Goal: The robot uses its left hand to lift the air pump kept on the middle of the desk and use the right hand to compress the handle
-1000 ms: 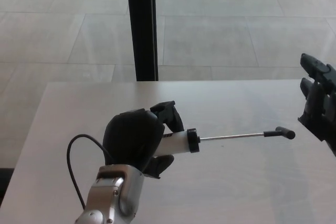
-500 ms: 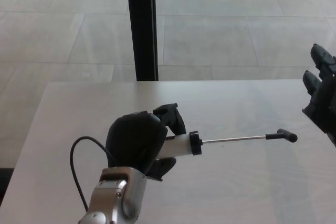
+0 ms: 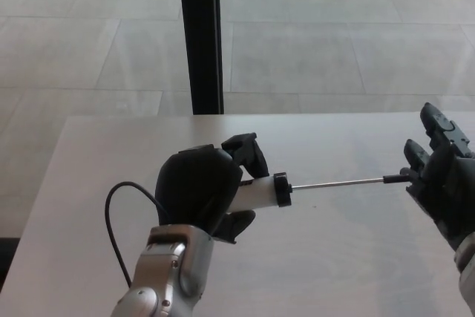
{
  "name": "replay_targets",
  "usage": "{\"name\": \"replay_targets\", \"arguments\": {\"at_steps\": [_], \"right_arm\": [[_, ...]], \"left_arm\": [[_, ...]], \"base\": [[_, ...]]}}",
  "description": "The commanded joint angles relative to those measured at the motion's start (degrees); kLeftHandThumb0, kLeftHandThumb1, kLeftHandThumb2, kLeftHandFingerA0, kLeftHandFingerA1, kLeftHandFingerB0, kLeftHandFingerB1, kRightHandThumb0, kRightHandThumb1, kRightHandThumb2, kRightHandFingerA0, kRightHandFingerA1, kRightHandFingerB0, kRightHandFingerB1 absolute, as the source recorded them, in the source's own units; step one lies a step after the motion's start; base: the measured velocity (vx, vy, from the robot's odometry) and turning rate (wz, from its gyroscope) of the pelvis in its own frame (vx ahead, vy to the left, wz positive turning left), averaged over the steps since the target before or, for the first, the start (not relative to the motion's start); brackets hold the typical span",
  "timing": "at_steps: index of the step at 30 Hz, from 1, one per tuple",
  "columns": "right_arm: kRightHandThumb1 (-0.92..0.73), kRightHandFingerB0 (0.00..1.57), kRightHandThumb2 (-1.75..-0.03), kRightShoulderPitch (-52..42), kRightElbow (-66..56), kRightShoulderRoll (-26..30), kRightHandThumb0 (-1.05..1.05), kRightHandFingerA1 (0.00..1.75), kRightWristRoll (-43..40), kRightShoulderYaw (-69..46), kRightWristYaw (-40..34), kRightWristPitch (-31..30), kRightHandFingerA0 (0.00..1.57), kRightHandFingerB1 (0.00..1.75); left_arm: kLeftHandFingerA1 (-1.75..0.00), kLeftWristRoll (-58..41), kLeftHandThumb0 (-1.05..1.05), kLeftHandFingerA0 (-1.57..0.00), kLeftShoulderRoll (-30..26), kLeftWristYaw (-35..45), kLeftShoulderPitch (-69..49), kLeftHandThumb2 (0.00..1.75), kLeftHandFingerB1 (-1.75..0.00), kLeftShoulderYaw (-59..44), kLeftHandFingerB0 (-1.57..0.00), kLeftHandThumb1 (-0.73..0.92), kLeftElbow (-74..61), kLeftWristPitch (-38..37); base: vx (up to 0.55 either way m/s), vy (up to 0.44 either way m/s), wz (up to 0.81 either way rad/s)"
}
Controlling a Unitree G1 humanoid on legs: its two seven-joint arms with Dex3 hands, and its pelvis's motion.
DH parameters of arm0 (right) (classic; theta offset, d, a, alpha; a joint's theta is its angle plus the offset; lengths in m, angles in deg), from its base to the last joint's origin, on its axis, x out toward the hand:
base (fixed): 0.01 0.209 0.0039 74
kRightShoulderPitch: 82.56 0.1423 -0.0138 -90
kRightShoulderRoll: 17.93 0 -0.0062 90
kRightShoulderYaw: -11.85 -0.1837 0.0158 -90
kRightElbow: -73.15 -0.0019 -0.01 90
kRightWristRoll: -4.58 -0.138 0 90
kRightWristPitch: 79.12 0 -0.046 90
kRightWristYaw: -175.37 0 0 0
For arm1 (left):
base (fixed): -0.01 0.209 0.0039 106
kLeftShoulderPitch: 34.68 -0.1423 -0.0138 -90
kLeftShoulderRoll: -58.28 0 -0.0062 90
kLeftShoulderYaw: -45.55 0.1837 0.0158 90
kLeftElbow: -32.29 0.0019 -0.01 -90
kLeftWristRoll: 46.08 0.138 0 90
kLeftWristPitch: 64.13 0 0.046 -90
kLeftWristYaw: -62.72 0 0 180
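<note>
In the head view my left hand (image 3: 202,187) is shut on the air pump (image 3: 260,193), a white cylinder with a black end cap, held level above the desk (image 3: 326,257). Its thin metal rod (image 3: 338,182) is drawn out to the right. The rod's black handle (image 3: 397,177) is mostly hidden behind my right hand (image 3: 438,183), which stands at the rod's end with its fingers (image 3: 438,128) spread, open. A black hose (image 3: 119,217) loops out to the left of my left hand.
A black vertical post (image 3: 200,35) stands behind the desk's far edge. Grey tiled floor (image 3: 334,35) lies beyond. The desk's left edge runs near the hose loop.
My right hand has come in from the right edge to the rod's handle. My left hand has lifted the pump a little up and to the right.
</note>
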Motion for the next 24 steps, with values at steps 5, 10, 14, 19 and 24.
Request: {"name": "replay_targets", "arguments": {"at_steps": [5, 10, 14, 19, 24], "right_arm": [[-0.92, 0.0, -1.33, 2.2, -0.6, -0.6, -1.04, 0.06, -0.6, 0.6, -1.3, -1.0, 0.0, 0.0], [-0.91, 0.0, -1.33, 3.7, -1.1, 0.1, -1.05, 0.06, 0.0, 1.4, -1.0, -1.9, 0.0, 0.0], [-0.91, 0.02, -1.33, 5.3, -2.0, 0.8, -1.03, 0.05, 2.2, 3.6, -1.5, -2.4, 0.0, 0.01], [-0.92, 0.0, -1.34, 4.4, -4.2, 3.1, -0.96, 0.09, 3.8, 7.0, 0.0, -3.6, 0.0, 0.05], [-0.92, 0.0, -1.34, 2.5, -6.6, 4.7, -1.01, 0.09, 3.3, 9.1, 1.9, -5.7, 0.0, 0.04]], "left_arm": [[-1.75, -0.5, -0.1, -0.88, 0.3, -1.5, 0.4, 1.07, -1.54, -0.3, -0.77, 0.55, 1.1, -0.1], [-1.61, 0.3, -0.11, -0.85, -0.3, -2.1, -0.1, 1.02, -1.38, 0.5, -0.79, 0.59, 1.2, -0.5], [-1.55, 0.5, -0.14, -0.86, -0.6, -2.4, -0.5, 0.98, -1.22, 0.8, -0.84, 0.59, 0.9, -0.2], [-1.7, -0.5, -0.12, -0.87, -0.3, -3.0, 0.0, 1.01, -1.41, 0.5, -0.77, 0.58, 1.6, -1.0], [-1.56, 0.8, -0.16, -0.8, -1.2, -2.7, 0.9, 0.94, -1.28, 1.1, -0.78, 0.62, 1.7, -0.4]], "base": [[0.0, 0.0, 0.0], [0.0, 0.0, 0.0], [0.0, 0.0, 0.0], [0.0, 0.0, 0.0], [0.0, 0.0, 0.0]]}}
